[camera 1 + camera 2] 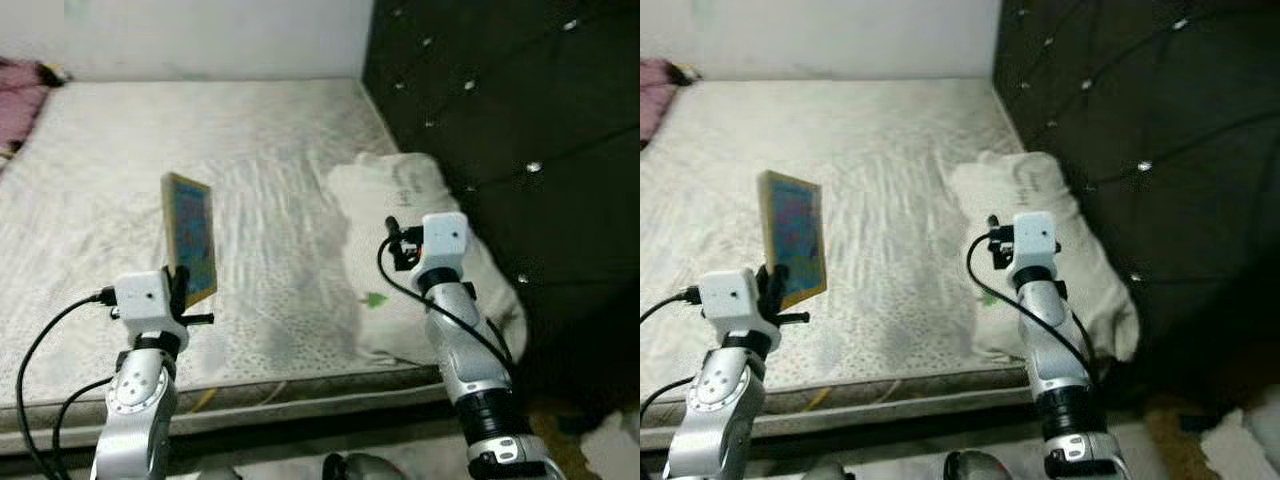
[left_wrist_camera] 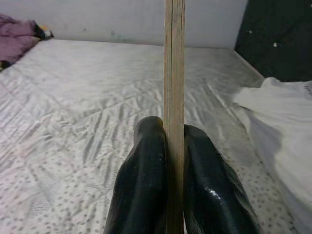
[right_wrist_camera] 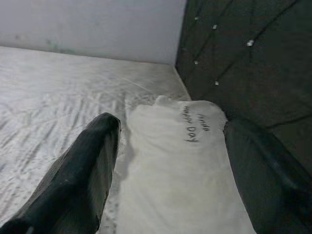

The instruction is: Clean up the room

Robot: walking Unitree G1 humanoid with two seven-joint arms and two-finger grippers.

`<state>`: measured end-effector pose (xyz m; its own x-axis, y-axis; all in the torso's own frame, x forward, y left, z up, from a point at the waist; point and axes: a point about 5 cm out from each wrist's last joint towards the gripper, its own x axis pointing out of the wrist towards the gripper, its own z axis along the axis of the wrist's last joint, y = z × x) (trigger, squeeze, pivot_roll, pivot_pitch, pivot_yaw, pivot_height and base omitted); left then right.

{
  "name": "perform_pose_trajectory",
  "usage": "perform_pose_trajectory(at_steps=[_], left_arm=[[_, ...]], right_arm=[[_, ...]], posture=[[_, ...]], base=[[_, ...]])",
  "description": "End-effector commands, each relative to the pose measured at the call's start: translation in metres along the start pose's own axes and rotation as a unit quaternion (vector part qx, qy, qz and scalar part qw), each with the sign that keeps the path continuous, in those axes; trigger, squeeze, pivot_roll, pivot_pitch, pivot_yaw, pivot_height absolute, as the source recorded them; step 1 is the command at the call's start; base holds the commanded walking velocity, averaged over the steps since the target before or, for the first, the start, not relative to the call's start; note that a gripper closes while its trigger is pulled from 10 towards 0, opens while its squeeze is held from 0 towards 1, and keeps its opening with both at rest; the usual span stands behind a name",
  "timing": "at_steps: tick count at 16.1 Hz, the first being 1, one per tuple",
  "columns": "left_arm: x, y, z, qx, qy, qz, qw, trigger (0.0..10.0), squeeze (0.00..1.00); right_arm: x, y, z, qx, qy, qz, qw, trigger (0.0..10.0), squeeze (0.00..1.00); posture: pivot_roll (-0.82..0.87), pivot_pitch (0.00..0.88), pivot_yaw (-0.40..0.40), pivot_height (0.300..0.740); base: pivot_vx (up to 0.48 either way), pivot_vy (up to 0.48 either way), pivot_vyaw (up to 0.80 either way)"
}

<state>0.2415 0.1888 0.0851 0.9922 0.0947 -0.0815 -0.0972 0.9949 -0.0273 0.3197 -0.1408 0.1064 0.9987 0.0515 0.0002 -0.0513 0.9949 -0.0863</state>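
A white bed (image 1: 250, 150) meets a dark headboard (image 1: 520, 120), where in the head views the left gripper (image 1: 185, 290) holds a book (image 1: 190, 238) upright above the bed, the left wrist view shows fingers (image 2: 144, 185) clamped on its edge, and the right gripper (image 3: 170, 165) spreads wide over a pillow (image 3: 180, 161).

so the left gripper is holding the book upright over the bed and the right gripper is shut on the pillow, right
Not quite. The right gripper is open, its fingers spread apart above the white pillow without gripping it, as the right wrist view shows. The rest holds: the left gripper is shut on the book, upright over the bed.
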Motion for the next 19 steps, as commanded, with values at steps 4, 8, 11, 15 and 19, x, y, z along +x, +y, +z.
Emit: perform_pose_trajectory(at_steps=[4, 8, 11, 15, 19], left_arm=[[0.000, 0.005, 0.014, 0.004, -0.029, 0.004, 1.000, 10.0, 0.00], [-0.006, 0.008, 0.016, 0.004, -0.033, 0.016, 0.999, 10.0, 0.00], [-0.009, 0.011, 0.012, -0.008, -0.022, 0.020, 1.000, 10.0, 0.00], [-0.006, 0.007, 0.015, -0.008, -0.026, 0.011, 1.000, 10.0, 0.00], [-0.004, 0.004, 0.015, -0.011, -0.028, 0.003, 1.000, 10.0, 0.00]], right_arm=[[-0.003, -0.009, 0.001, 0.004, 0.004, -0.017, 1.000, 10.0, 0.00], [-0.028, -0.038, -0.008, -0.021, 0.022, -0.026, 0.999, 10.0, 0.00], [-0.032, -0.038, -0.011, -0.025, 0.029, -0.021, 0.999, 10.0, 0.00], [-0.029, -0.033, -0.008, -0.021, 0.032, -0.010, 0.999, 10.0, 0.00], [-0.028, -0.033, -0.010, -0.019, 0.038, -0.007, 0.999, 10.0, 0.00]], posture=[[0.07, 0.000, -0.026, 0.740], [0.06, 0.000, -0.022, 0.740], [0.06, 0.000, -0.025, 0.740], [0.06, 0.000, -0.027, 0.740], [0.06, 0.000, -0.030, 0.740]], base=[[0.000, 0.000, -0.50], [0.000, 0.000, -0.20], [0.000, 0.000, 0.00], [0.000, 0.000, 0.00], [0.000, 0.000, -0.71]])
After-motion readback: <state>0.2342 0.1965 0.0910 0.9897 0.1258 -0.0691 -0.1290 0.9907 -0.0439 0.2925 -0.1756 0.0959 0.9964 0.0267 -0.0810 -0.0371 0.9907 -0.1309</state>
